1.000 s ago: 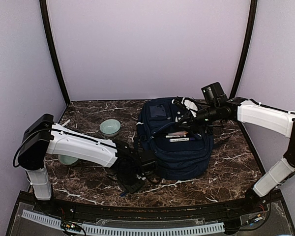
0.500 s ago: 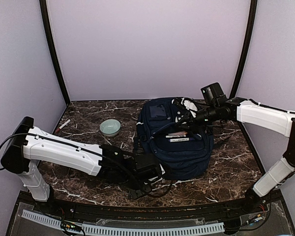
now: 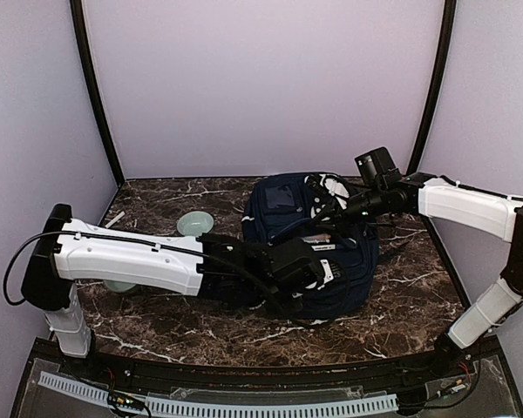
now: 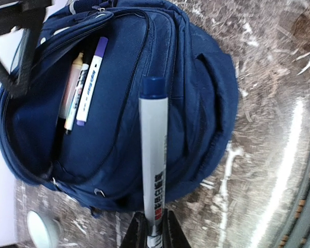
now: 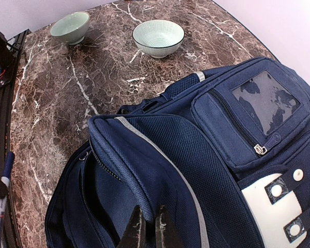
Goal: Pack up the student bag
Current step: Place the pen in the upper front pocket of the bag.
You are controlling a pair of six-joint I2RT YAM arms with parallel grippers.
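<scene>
The student bag (image 3: 283, 205) lies on the marble table, navy blue, its front pocket gaping. My left gripper (image 4: 154, 227) is shut on the lower end of a white marker (image 4: 153, 150) with a dark-blue cap, which points out over the bag's front (image 4: 113, 155). Three markers, one purple-capped (image 4: 90, 82), one orange and one white with a teal end, lie inside the open pocket. My right gripper (image 5: 149, 219) is shut on the pocket flap's edge (image 5: 124, 165) and holds it up. From above, the left gripper (image 3: 318, 272) hangs over the bag's near part and the right gripper (image 3: 327, 209) over its far part.
A pale green bowl (image 3: 195, 225) stands left of the bag, and another bowl (image 3: 118, 285) peeks out under the left arm. The right wrist view shows a green bowl (image 5: 70, 27) and a white lined bowl (image 5: 158, 37). Walls close in the back and sides.
My left arm has swung from the table in front of the bag to the right and up over the bag, carrying the marker. The right arm has held still.
</scene>
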